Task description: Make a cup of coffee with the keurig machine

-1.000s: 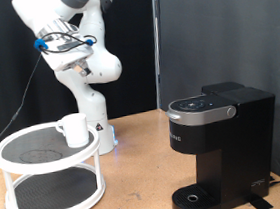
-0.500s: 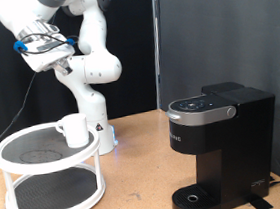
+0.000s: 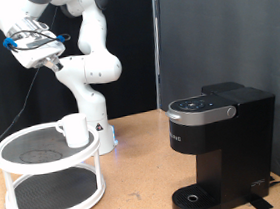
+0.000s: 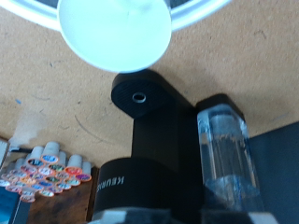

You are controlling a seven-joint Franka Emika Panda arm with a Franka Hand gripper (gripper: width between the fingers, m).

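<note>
In the exterior view, the claw (image 3: pixel 37 57) is seen raised high above the white two-tier stand (image 3: pixel 50 174); whether its fingers are apart cannot be told. The cup (image 3: pixel 73 130) stands on the stand's upper tier, near its rim towards the keurig machine (image 3: pixel 221 148). It is judged light, stiff, smooth and breakable, best taken by rim or handle.

In the wrist view, "KEURIG" is read on the machine (image 4: pixel 149 140); coffee pods (image 4: pixel 42 173) lie beside it.

Cup (image 3: pixel 73 130): glossy white ceramic. Keurig (image 3: pixel 221 148): black plastic, matt body, shiny lid. Stand (image 3: pixel 49 174): white frame, dark mesh shelves. Table (image 3: pixel 139 190): matt wood-look. Arm (image 3: pixel 86 52): smooth white plastic.
</note>
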